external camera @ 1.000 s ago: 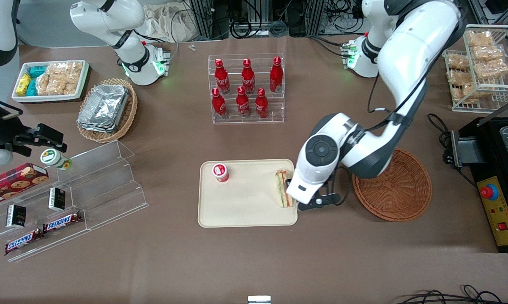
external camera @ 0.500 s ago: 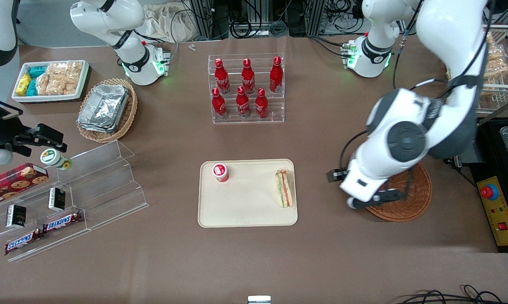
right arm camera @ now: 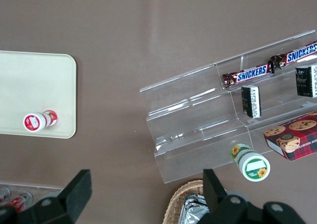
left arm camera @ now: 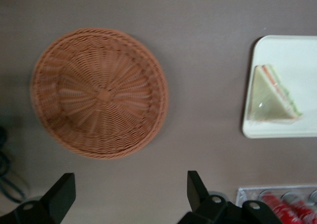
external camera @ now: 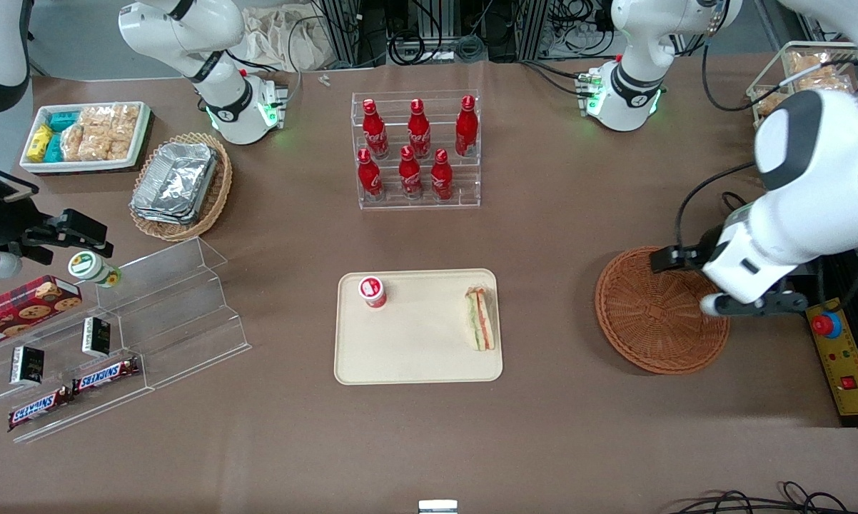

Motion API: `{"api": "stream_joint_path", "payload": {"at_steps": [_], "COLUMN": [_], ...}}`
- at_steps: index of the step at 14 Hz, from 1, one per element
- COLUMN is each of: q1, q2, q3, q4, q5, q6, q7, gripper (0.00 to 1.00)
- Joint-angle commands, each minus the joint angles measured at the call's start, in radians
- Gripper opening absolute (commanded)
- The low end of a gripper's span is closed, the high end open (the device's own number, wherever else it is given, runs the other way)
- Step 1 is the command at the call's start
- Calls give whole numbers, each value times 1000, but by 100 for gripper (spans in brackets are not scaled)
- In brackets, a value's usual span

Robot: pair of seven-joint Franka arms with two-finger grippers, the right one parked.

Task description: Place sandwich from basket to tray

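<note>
Since earlier frames, my arm swung away from tray [external camera: 407, 357], past basket [external camera: 650, 335] toward working arm's end of table. My pincer [left arm camera: 129, 196] hovered above basket's edge, jaws spread wide, gripping nothing. Sandwich [external camera: 480, 318] lay on tray's edge nearest basket, apart from red-capped cup [external camera: 372, 291]. Basket sat empty; placing looked finished, retreat clearing workspace.

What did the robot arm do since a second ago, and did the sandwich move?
The gripper had been right at the sandwich on the tray. It let go and drew away over the basket toward the working arm's end of the table, where it now hangs open above the basket's edge, holding nothing. The sandwich stayed on the tray, and the small red-and-white cup, the basket and the tray did not move.
</note>
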Motion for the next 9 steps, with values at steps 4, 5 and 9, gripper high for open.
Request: {"api": "stream_joint_path", "payload": {"at_steps": [4,5,9], "q1": [-27,-27,-26], "q2": [-87,-78,-17], "q3": [64,64,63], "q4": [-129,-126,-10], "q5": [50,68,78], "q6": [109,119,54], "q7": [51,51,81], "gripper": [100,100,100]}}
